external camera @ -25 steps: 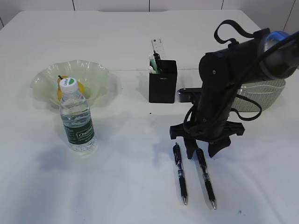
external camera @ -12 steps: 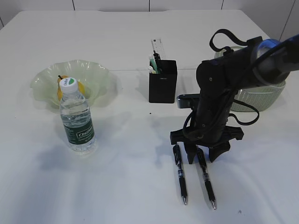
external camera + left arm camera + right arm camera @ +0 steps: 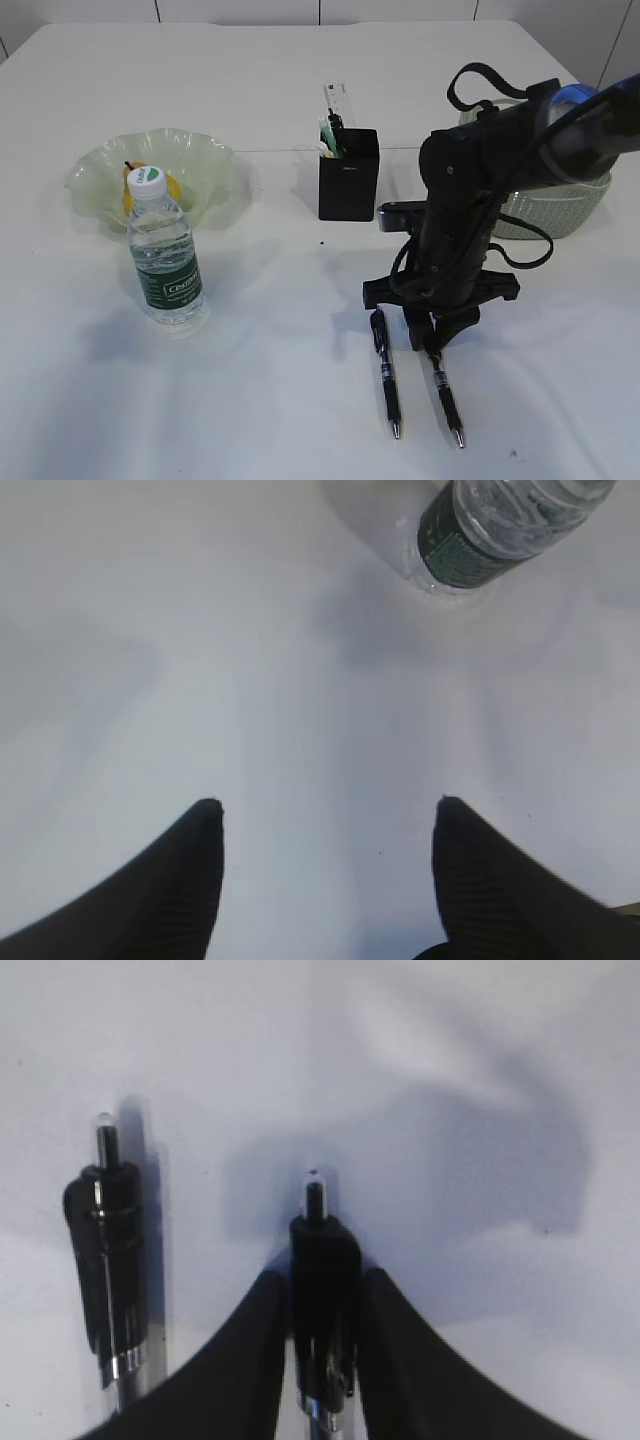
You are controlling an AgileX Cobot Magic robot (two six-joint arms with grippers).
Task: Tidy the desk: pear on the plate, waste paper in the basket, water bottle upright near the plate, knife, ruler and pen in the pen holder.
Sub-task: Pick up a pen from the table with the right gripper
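Your right gripper (image 3: 322, 1305) has its jaws pinched on the right pen (image 3: 442, 385) at the near table edge; lift crookedly and it may slip, or nudge the left pen (image 3: 386, 372) just beside it

Setting: office-style test bench. Plain white desk (image 3: 300, 90), pale panelled wall past far edge. Stationery on desk: black pen holder (image 3: 348, 175) at centre, woven waste basket (image 3: 565, 205) near right edge. Black robot arm (image 3: 480, 190) over it.
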